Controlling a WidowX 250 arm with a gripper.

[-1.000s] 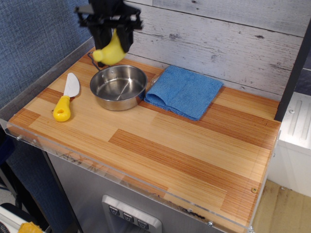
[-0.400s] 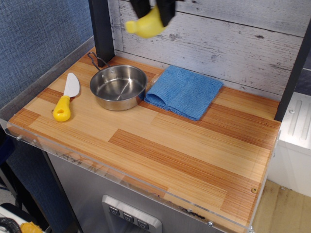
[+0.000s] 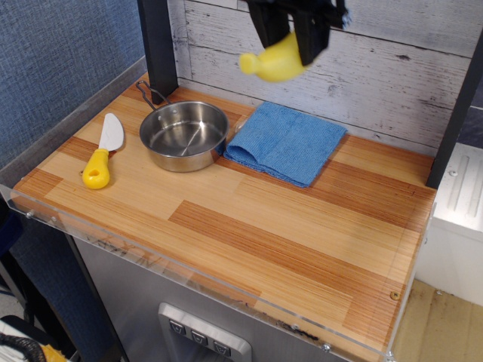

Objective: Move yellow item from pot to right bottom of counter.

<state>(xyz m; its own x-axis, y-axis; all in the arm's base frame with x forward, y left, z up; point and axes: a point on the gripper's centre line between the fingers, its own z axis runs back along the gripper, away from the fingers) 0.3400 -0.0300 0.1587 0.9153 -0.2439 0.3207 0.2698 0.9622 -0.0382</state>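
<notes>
black tool [image 3: 290, 38] pinches the smooth yellow plastic banana [image 3: 273, 63] aloft, clear of the shiny steel pot [image 3: 184, 134]; placing at the striped wooden bench's [image 3: 302, 249] bottom right remains.

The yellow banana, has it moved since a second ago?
Yes. The yellow banana, held in the tool, has travelled right: from above the pot to above the blue cloth.
</notes>
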